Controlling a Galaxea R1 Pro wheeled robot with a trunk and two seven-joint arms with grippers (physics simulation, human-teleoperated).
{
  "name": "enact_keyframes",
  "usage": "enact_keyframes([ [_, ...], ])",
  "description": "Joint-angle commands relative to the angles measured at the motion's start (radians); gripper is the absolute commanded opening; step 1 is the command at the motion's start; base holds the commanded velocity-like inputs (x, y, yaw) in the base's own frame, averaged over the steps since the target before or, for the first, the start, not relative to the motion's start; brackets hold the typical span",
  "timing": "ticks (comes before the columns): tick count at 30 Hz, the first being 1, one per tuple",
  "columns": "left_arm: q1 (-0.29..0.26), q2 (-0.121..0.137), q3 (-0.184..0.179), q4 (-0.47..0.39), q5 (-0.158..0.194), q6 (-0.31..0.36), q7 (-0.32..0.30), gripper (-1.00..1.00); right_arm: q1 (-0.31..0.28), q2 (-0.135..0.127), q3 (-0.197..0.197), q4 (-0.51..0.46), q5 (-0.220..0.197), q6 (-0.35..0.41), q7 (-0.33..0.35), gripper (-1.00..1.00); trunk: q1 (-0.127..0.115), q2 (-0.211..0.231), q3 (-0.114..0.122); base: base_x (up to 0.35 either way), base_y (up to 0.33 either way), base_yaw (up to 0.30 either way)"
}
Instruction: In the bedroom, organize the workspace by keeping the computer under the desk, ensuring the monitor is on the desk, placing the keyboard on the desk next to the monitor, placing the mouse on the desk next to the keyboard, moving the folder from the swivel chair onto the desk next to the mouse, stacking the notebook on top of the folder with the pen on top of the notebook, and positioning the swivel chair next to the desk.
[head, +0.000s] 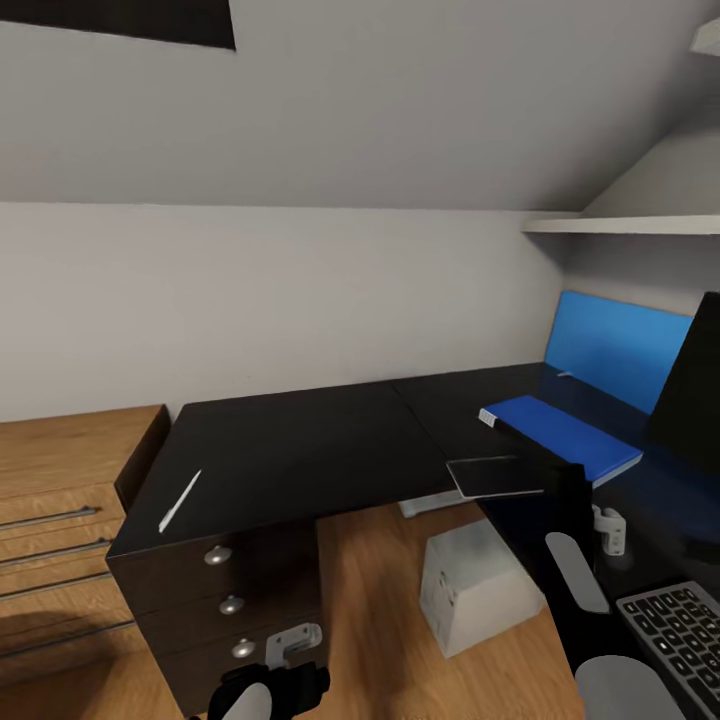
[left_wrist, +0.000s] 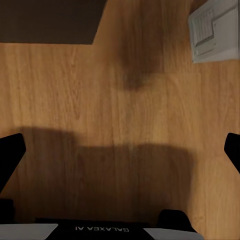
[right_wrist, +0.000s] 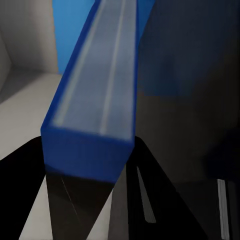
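Near corner of the bench (head: 300, 440): keyboard (head: 680, 630) is placed, computer (head: 475, 585) sits on the floor below; left tool (left_wrist: 120, 150) hangs over the floor, fingers apart and empty. Right tool (right_wrist: 95, 165) is clamped on the folder (head: 565, 430), held over the right wing with the notebook (head: 495, 475) just beside its near edge. Pen (head: 180, 500) lies at the far left edge, so stacking remains; mouse and chair status I can't tell.

Black pincer (left_wrist: 120, 155), white shells, GALAXEA AI lettering
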Motion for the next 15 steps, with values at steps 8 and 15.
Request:
enact_keyframes([
  [8, -0.002, 0.005, -0.003, -0.001, 0.009, -0.001, 0.006, 1.00, -0.001, 0.000, 0.003, 0.000, -0.005, -0.003, -0.003, -1.00, 0.000, -0.001, -0.002, 0.000, 0.000, -0.043],
  [15, -0.001, 0.005, -0.004, -0.001, 0.010, -0.001, 0.005, 1.00, -0.001, 0.000, 0.004, 0.003, -0.004, -0.003, -0.002, -1.00, 0.000, -0.001, -0.003, 0.000, 0.000, -0.023],
])
